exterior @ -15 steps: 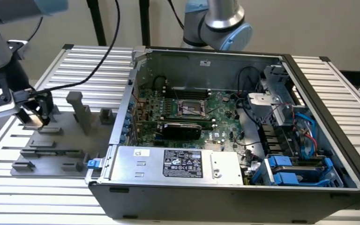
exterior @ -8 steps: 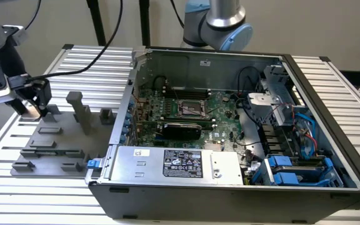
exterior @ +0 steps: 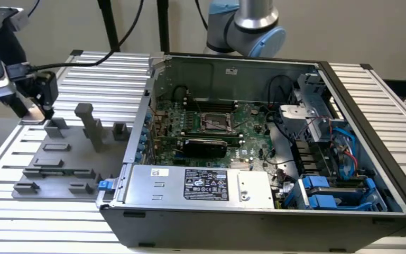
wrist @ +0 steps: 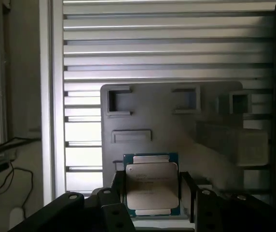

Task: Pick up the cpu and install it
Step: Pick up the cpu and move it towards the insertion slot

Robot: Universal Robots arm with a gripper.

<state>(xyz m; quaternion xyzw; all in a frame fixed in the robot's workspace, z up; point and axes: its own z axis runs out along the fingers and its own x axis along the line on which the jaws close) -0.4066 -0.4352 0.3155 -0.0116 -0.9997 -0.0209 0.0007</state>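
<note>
The gripper seems part-closed on the cpu, which lies flat between its fingers, the grey tray beneath it. Hold the cpu level with an even squeeze, so it cannot tilt.

Open computer case on slatted counter; motherboard and power supply inside. Grey fixture tray beside it, exterior view's left.

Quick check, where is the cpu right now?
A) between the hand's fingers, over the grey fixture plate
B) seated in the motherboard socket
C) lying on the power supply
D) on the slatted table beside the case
A: the wrist view shows the cpu clamped between the black fingers of the hand, with the grey fixture plate behind it.
</note>
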